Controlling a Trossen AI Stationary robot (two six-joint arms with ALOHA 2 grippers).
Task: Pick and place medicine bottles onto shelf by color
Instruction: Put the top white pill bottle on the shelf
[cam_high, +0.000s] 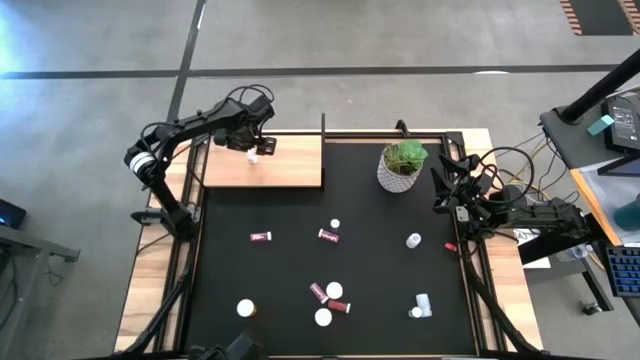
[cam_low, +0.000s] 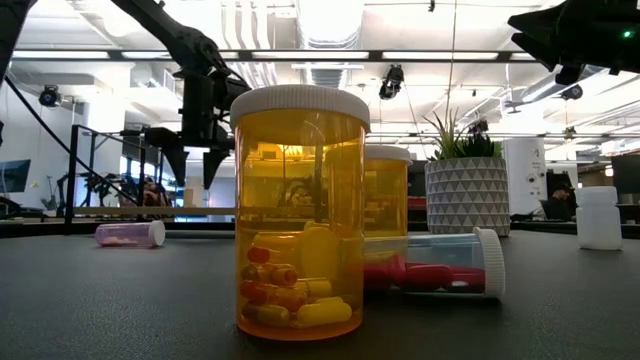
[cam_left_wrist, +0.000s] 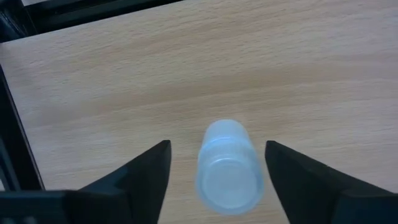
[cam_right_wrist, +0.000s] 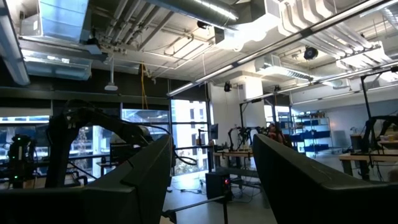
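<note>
A white medicine bottle stands upright on its base on the pale wooden shelf at the table's far left. My left gripper points down over it, open. One finger stands on either side of the bottle, and a gap shows at each. In the high view the bottle shows just below my left gripper. My right gripper is open and holds nothing. It waits at the table's right edge, tilted up toward the room.
Several bottles are on the black mat: maroon ones lying, a white one, an orange one near the front, a clear one lying. A white pot with a plant stands at the far right.
</note>
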